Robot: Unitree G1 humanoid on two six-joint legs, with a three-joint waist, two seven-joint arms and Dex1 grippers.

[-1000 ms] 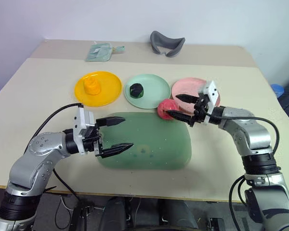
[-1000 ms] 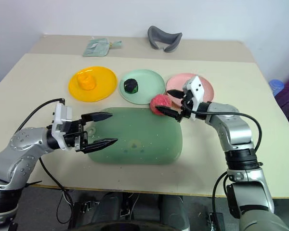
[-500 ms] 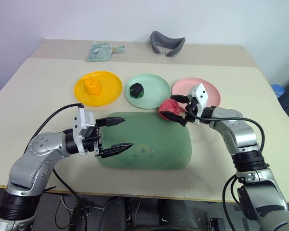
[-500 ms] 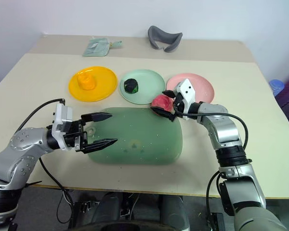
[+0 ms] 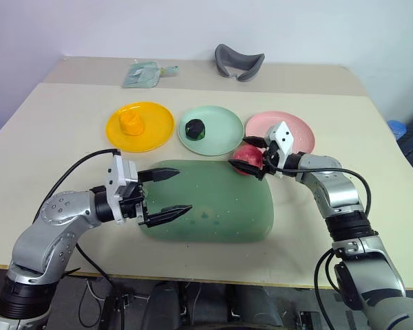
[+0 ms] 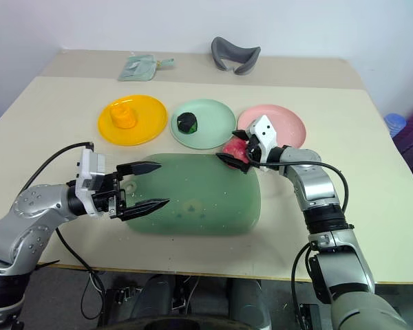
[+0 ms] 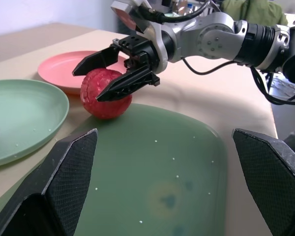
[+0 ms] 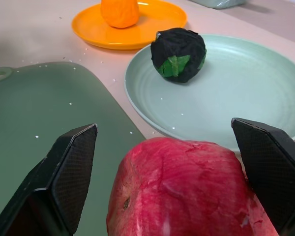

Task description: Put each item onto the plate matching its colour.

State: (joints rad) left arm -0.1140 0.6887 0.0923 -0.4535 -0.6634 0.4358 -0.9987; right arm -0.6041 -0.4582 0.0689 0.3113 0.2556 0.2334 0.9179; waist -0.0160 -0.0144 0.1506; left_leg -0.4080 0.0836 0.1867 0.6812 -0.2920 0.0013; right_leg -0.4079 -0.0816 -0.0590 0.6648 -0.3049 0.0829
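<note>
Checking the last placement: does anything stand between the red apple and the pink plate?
Nothing visible does. The red apple sits between the open right gripper's fingers at the mat's corner, and the pink plate is bare just beyond it.

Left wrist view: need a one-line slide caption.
Right gripper, fingers open, straddles the pink-red apple at the green mat's edge, beside the pink plate.
</note>
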